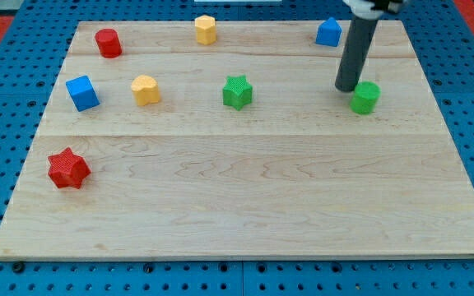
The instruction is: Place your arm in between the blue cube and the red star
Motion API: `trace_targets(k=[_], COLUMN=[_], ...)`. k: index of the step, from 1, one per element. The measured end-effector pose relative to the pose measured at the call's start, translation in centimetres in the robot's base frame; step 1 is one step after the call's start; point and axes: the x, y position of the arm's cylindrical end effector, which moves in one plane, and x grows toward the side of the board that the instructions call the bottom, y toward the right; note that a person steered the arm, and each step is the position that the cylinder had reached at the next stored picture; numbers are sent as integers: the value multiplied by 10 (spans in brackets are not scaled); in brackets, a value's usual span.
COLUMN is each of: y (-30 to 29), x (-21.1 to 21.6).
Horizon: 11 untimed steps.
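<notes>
Sliding over to the gap beside the blue cube (pixel 82 92): the step in hand, judged barely begun. My tip (pixel 346 89) far to the view's right of the blue cube, at roughly the same level, just beside a green block (pixel 365 97); contact with it not possible to tell. No grasping tool fitted: only a bare dark rod (pixel 356 53), with nothing to open or close and nothing held.

Red star (pixel 67 168) below the blue cube and slightly to the view's left of it, near but apart, with a strip of bare desk (pixel 245 205) between the two. Target: the middle of that strip.

Obstacles in line with the blue cube, to its right: a yellow block (pixel 145 90) just beside it, then a green star (pixel 237 92) further along. Above the blue cube and a little right: a red cylinder (pixel 108 43). Further right along the top: a second yellow block (pixel 206 30) and a second blue block (pixel 328 32), none of them on the likely route.

Advice, as a judgement:
- Back away from the green block first, to avoid dragging it along.
- Drop toward the view's bottom, below the level of the blue cube's row, then travel left over open wood.
- Enter the gap from the blue cube's lower right, slowly.
- Stop midway, touching neither the blue cube nor the red star.

Main risk: overshooting and nudging either one, which would widen or shift the gap.
</notes>
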Motion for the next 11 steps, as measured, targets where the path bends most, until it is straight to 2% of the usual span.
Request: trace_targets(k=[1,2,4,5,6,7,8,9,10,11], y=[11,-13,-23,-57,-71,-111,-212,-287,-362,-391], x=[17,15,3,2,33,65,54,89,80,83])
